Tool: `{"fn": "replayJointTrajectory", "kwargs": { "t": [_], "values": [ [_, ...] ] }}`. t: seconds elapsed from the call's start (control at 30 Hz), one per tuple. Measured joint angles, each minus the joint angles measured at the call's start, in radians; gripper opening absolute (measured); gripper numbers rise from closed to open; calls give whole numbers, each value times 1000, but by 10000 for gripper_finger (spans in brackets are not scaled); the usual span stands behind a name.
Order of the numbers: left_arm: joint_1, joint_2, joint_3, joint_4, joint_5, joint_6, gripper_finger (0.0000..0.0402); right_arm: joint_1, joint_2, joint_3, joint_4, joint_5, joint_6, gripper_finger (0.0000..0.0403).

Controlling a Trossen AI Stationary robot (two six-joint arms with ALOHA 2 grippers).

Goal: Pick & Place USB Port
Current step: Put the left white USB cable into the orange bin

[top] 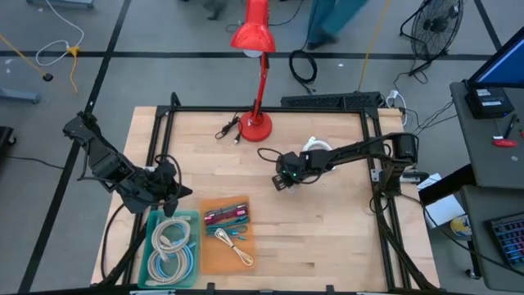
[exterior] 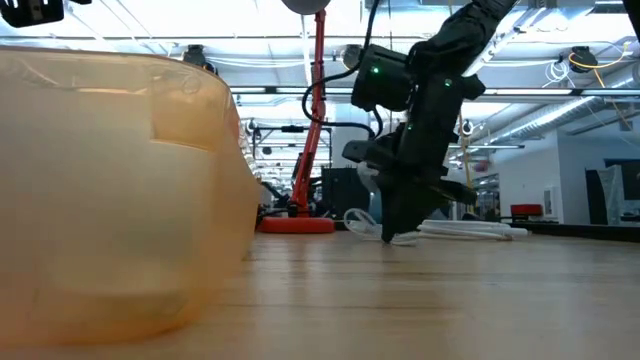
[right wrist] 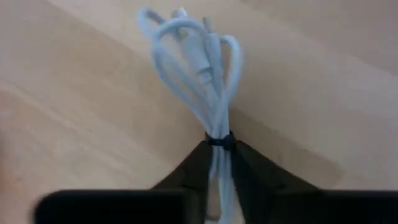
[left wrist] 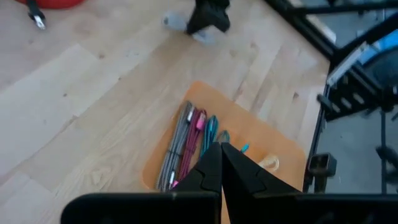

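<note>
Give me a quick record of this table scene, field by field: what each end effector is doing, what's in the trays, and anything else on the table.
right end effector: shut on white cable bundle, mid-table
left end effector: shut, empty, above the trays
orange tray: coloured cables, one white cable
teal tray: coiled white cables
red lamp: far table edge
black cable: beside lamp base

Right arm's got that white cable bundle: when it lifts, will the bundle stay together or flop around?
Probably stays together: a black tie cinches the white cable bundle where the right gripper has its jaws closed on it. The free loops past the tie look soft, so expect droop and sway. It looks light.
</note>
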Motion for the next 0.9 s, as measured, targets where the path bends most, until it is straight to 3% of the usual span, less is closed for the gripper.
{"fn": "replayJointTrajectory", "kwargs": {
  "t": [0.1, 0.23, 0.53, 0.6, 0.67, 0.73, 0.8, 0.9],
  "values": [
    [0, 0, 0, 2, -61, -22, 3, 17, -23, 22, 21, -10, -25, 17],
    [0, 0, 0, 2, -134, -61, 3, 45, -68, 82, 77, 6, -21, 14],
    [2, -11, -26, 76, -257, -19, 3, 160, -249, 324, 333, 213, -150, 11],
    [16, -28, -61, 223, -267, 92, 3, 189, -272, 382, 322, 263, -181, 10],
    [49, -47, -116, 470, -238, 274, 3, 219, -270, 442, 346, 290, -207, 10],
    [101, -55, -180, 781, -136, 480, 3, 249, -266, 480, 315, 306, -231, 10],
    [170, -51, -243, 1056, 28, 644, 3, 276, -260, 515, 326, 305, -244, 10],
    [276, -24, -268, 1208, 153, 695, 18, 304, -262, 528, 354, 310, -236, 10]
  ]
}}
